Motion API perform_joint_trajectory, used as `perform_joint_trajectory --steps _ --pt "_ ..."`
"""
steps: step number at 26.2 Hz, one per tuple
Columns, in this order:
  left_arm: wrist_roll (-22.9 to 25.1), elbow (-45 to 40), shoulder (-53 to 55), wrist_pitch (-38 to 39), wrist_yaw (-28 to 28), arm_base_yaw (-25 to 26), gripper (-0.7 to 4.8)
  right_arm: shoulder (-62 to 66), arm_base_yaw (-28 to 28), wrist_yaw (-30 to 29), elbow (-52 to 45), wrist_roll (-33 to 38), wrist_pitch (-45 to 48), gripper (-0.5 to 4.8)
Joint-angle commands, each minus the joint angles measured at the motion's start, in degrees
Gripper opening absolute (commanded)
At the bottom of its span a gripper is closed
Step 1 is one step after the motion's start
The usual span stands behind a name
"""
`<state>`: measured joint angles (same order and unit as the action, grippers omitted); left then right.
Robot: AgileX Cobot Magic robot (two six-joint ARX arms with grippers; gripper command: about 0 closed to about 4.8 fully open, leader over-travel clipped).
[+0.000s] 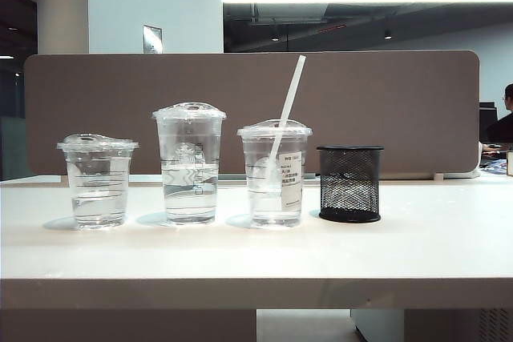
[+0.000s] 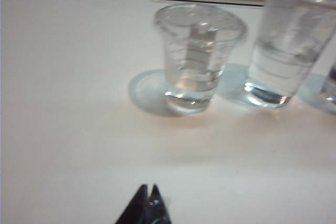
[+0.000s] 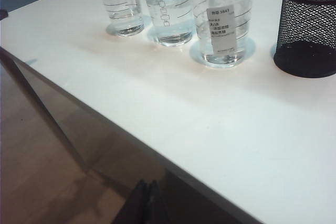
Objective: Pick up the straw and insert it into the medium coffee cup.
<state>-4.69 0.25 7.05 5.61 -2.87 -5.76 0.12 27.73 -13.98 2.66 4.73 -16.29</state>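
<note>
Both grippers, left [image 2: 148, 195] and right [image 3: 147, 190], clenched empty, hang back at six o'clock from the medium coffee cup [image 1: 275, 172], straw [image 1: 287, 106] tilted toward one o'clock inside.

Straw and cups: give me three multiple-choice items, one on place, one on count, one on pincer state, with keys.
1. Where is the straw?
A. lying on the table
B. standing tilted in the medium coffee cup
C. in the mesh holder

2. How many clear lidded cups stand on the table?
A. two
B. three
C. four

3. How does the left pincer stand?
A. shut, holding nothing
B. wide open
C. shut on the straw

Key: 1 B, the straw rises through the lid of the labelled cup, leaning right. 2 B, three cups in a row left of the black mesh holder. 3 A, its tips meet over bare table; the right pincer is shut and empty too.
</note>
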Motion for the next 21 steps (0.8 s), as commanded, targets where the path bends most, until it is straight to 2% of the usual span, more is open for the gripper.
perform_joint_trajectory --steps 1,4,21 --pt "0.4 0.3 -3.6 4.9 -0.8 3.1 -0.04 0.0 0.1 -0.1 0.0 0.0 -0.2 -0.05" --pt "1.4 0.3 -6.9 4.5 -0.9 3.9 -0.04 0.0 0.1 -0.1 0.0 0.0 -0.2 -0.05" --pt "1.3 0.3 -6.6 4.2 -1.0 3.9 -0.04 -0.1 -0.5 -0.2 0.0 0.0 -0.2 -0.05"
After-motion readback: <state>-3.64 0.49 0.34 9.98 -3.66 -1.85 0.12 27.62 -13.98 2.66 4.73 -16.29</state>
